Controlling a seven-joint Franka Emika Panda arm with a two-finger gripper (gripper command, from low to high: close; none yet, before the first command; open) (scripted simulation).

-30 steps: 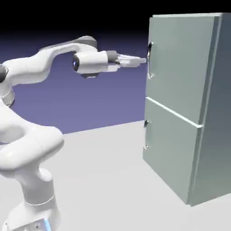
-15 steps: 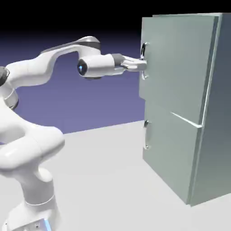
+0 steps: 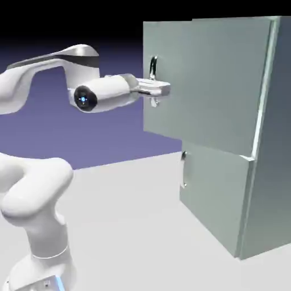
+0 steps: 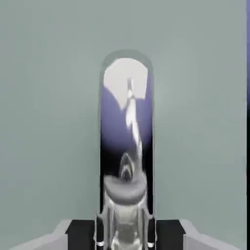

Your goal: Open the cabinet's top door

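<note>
Clamped on the bar handle, the gripper has swung the upper door farther out from the cabinet (partway, I'd judge), so opening is working.

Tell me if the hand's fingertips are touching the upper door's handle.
Touching. The hand view shows it: the dark fingertips press in from both sides on the shiny metal handle, with no gap between.

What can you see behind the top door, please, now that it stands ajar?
Behind the top door, only a thin bright strip shows along its right edge; the cabinet's interior is hidden by the door.
</note>
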